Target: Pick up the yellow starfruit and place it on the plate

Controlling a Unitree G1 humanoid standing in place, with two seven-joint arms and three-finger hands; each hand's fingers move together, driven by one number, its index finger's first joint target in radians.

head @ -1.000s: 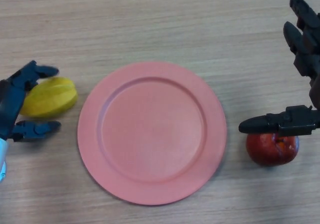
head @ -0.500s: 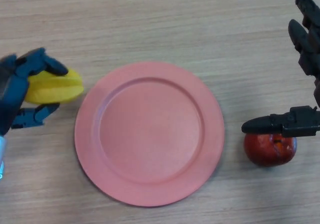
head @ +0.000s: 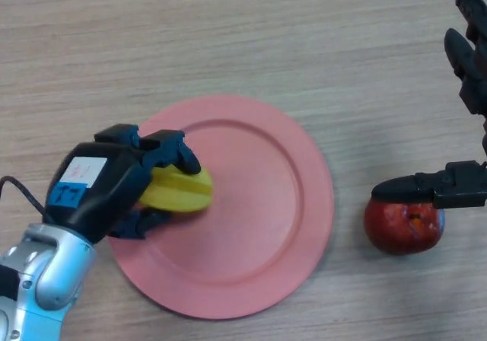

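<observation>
The yellow starfruit (head: 181, 192) is held over the left part of the pink plate (head: 259, 204). My left hand (head: 114, 185) is curled round it, fingers on top and thumb below, so part of the fruit is hidden. Whether the fruit touches the plate I cannot tell. My right hand (head: 468, 90) shows at the right edge with straight fingers, its thumb stretched over a red fruit, holding nothing.
A red apple-like fruit (head: 403, 223) lies on the wooden table (head: 228, 36) right of the plate, just under my right thumb. Bare wood lies behind the plate and along the far side.
My left hand has carried the starfruit from the table left of the plate rightwards to above the plate's left part. The right hand has stayed in place.
</observation>
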